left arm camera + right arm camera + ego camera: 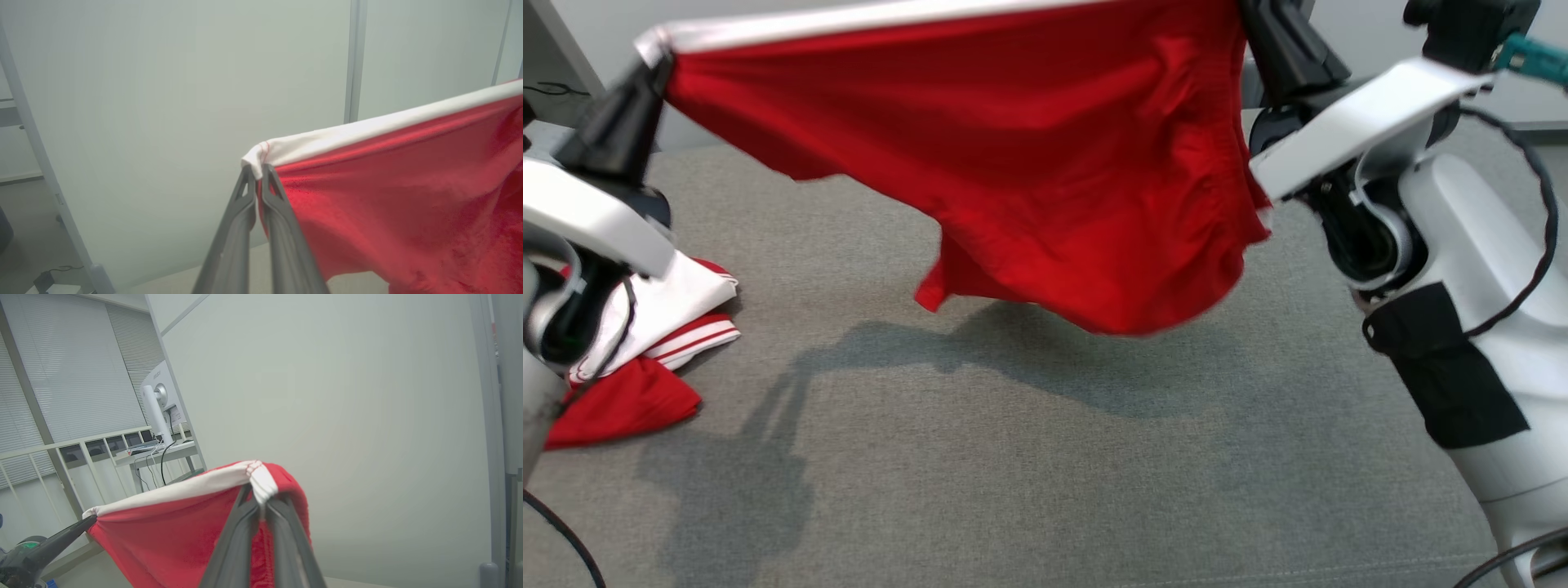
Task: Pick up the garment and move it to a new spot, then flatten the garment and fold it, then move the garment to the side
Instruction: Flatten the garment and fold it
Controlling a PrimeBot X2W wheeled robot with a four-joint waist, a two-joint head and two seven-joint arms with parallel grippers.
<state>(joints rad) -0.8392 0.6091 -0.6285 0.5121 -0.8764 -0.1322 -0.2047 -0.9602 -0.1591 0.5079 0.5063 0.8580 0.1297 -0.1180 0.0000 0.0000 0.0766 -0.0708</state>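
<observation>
The garment (1045, 155) is red with a white band along its top edge, and it hangs stretched in the air above the grey table (1045, 457). My left gripper (658, 61) is shut on the left end of the white band, seen close in the left wrist view (257, 171). My right gripper (1254, 16) is shut on the right end, where the band bunches over the fingertips (263, 498). The red cloth (408, 204) sags below the band with its lower edge off the table. In the right wrist view the left gripper (88, 520) shows at the far corner.
A pile of other red and white clothes (654, 351) lies at the table's left edge, partly behind my left forearm. A white partition wall (184, 102) stands beyond the table. A desk with a monitor (157, 408) is farther back.
</observation>
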